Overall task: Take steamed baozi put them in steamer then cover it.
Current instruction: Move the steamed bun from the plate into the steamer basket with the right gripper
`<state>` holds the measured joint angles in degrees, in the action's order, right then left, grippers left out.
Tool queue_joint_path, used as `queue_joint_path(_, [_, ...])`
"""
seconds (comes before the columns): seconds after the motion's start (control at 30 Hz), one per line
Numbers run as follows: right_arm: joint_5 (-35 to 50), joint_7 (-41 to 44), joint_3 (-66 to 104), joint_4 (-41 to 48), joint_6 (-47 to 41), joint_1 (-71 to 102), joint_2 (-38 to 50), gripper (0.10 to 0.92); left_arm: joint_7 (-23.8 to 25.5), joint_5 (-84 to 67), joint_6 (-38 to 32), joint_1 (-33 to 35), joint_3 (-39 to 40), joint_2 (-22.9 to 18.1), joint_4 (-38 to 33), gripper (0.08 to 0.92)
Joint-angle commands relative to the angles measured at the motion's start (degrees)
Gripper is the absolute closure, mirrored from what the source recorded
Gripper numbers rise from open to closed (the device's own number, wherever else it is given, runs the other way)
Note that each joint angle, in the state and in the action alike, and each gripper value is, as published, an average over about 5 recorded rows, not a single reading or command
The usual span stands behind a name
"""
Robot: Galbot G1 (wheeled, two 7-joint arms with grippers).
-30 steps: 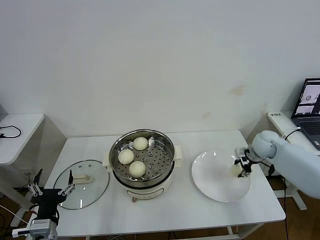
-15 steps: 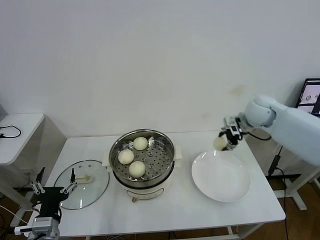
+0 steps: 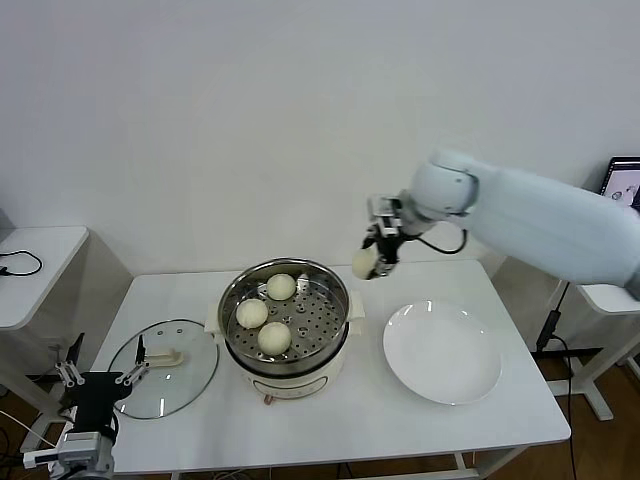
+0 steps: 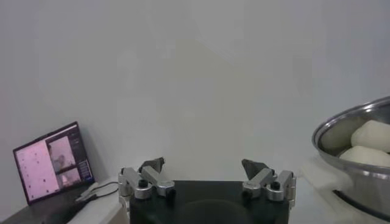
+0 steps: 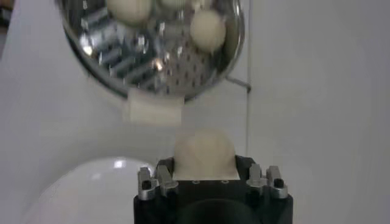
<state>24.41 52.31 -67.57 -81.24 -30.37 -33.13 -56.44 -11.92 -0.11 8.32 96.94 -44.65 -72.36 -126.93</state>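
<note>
The fourth steamed baozi (image 3: 364, 263) is in the air, clamped in the right pincer (image 3: 374, 258), just beyond the right rim of the steamer (image 3: 285, 312) and above the desk (image 3: 340, 410). A second ago this bun lay on the white plate (image 3: 442, 352) with the pincer closing round it; since then the arm has lifted it and swung it leftward, and the plate now lies bare. The right wrist view shows the bun (image 5: 204, 150) seated between the jaws, with the steel basket (image 5: 152, 49) ahead.

Three buns (image 3: 268, 312) already sit on the perforated floor, toward its left and back, so the open room is on the right side. I judge this to be the last carry; after the drop only the covering remains.

The glass lid (image 3: 163, 367) rests flat on the desk to the left of the steamer. The left pincer (image 3: 97, 378) waits high at the desk's front-left corner, near the lid, its jaws spread wide and holding nothing.
</note>
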Motion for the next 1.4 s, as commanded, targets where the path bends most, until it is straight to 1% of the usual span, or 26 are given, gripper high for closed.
queue_joint_path(0.03, [6.9, -5.9, -1.3, 2.8, -5.6, 3.3, -12.6, 0.399, 0.0, -0.1, 0.0, 0.2, -0.7, 0.1, -0.2, 0.177])
queue_joint_path(0.2, [6.0, -7.8, -1.4, 5.4, -7.7, 7.0, -15.9, 0.401, 0.0, -0.2, 0.0, 0.5, -1.2, 0.0, -0.5, 0.177])
queue_joint_path(0.37, [4.7, -8.5, -1.9, 7.2, -9.4, 9.4, -17.4, 0.405, 0.0, -0.4, -0.1, 0.7, -1.5, -0.3, -0.6, 0.177])
queue_joint_path(0.57, [3.5, -8.5, -2.4, 7.4, -11.1, 10.5, -17.4, 0.406, 0.0, -0.6, -0.1, 0.7, -1.6, -0.4, -0.3, 0.177])
queue_joint_path(0.8, [1.1, -8.2, -2.7, 7.9, -11.0, 10.6, -17.1, 0.404, 0.0, -0.6, -0.1, 0.3, -1.3, -0.4, -0.1, 0.177])
queue_joint_path(1.07, [0.2, -8.3, -2.2, 8.0, -10.8, 10.7, -16.8, 0.398, 0.0, -0.6, -0.1, 0.1, -1.3, -0.4, -0.1, 0.177])
queue_joint_path(1.17, [-0.3, -8.1, -1.6, 8.0, -10.6, 10.3, -16.4, 0.353, 0.0, -0.6, -0.1, 0.1, -1.4, -0.4, -0.2, 0.177])
queue_joint_path(1.3, [-0.4, -7.2, -0.3, 6.4, -10.5, 9.2, -14.8, 0.248, 0.0, -0.8, 0.0, 0.1, -1.5, -0.3, -0.3, 0.177])
queue_joint_path(1.4, [-0.3, -7.1, 1.1, 3.7, -11.0, 7.9, -12.4, 0.21, 0.0, -1.0, 0.0, 0.0, -1.6, -0.1, -0.3, 0.177])
